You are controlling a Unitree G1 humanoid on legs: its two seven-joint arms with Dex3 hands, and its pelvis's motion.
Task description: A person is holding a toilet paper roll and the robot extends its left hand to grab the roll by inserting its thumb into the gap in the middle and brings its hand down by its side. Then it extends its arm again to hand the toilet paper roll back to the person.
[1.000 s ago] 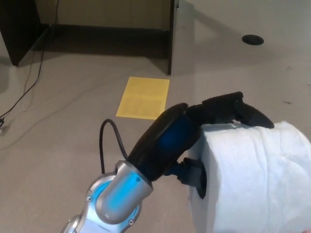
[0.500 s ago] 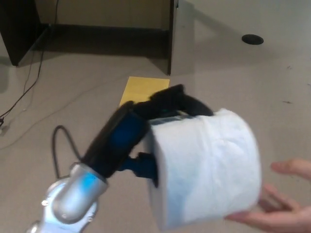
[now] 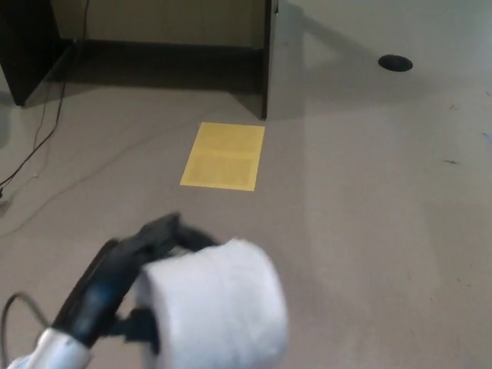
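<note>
The white toilet paper roll (image 3: 215, 307) is low in the head view, left of centre, blurred by motion. My left hand (image 3: 127, 273) is shut on it: black fingers curve over the top of the roll and the thumb goes in at its left end, where the hole is hidden. The silver wrist shows at the bottom left corner. No person's hand is in view. My right hand is not in view.
A yellow sheet (image 3: 224, 155) lies flat on the grey floor ahead. A dark desk panel (image 3: 268, 58) stands at the back, with cables (image 3: 38, 142) trailing on the left. A round black floor cap (image 3: 395, 63) sits at the far right.
My left hand has carried the roll down and to the left, away from the person's hand, which showed at the lower right half a second ago and is gone from view.
</note>
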